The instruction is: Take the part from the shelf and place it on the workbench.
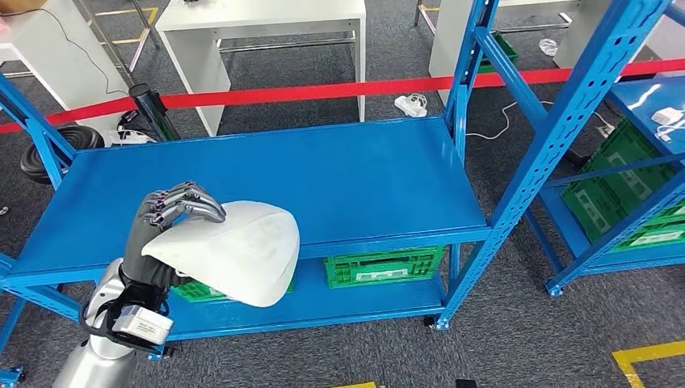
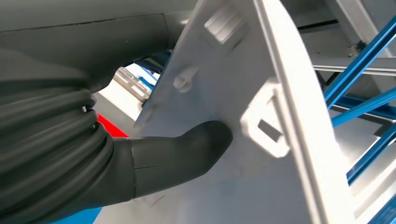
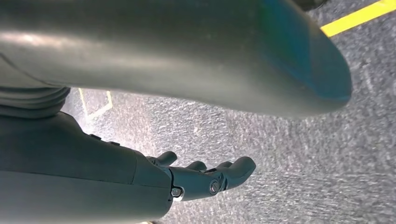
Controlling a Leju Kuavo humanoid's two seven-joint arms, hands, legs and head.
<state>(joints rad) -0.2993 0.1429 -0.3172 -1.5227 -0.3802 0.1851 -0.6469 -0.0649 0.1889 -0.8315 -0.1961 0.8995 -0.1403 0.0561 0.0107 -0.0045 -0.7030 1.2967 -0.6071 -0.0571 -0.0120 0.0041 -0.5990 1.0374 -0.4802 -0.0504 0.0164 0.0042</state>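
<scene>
A white curved plastic part [image 1: 238,249] is held by my left hand [image 1: 165,222] in front of the blue shelf [image 1: 266,178], near its front left edge. The dark fingers curl over the part's upper rim. In the left wrist view the thumb [image 2: 187,149] presses on the ribbed inner face of the part [image 2: 243,93], which has clips and tabs. My right hand [image 3: 205,179] hangs over grey carpet with its fingers loosely apart and nothing in them.
Green crates [image 1: 384,267] stand on the shelf's lower level. A second blue rack [image 1: 638,170] with green crates stands at the right. A red barrier tape [image 1: 323,90] runs behind the shelf, with white tables [image 1: 266,24] beyond. Grey carpet lies around.
</scene>
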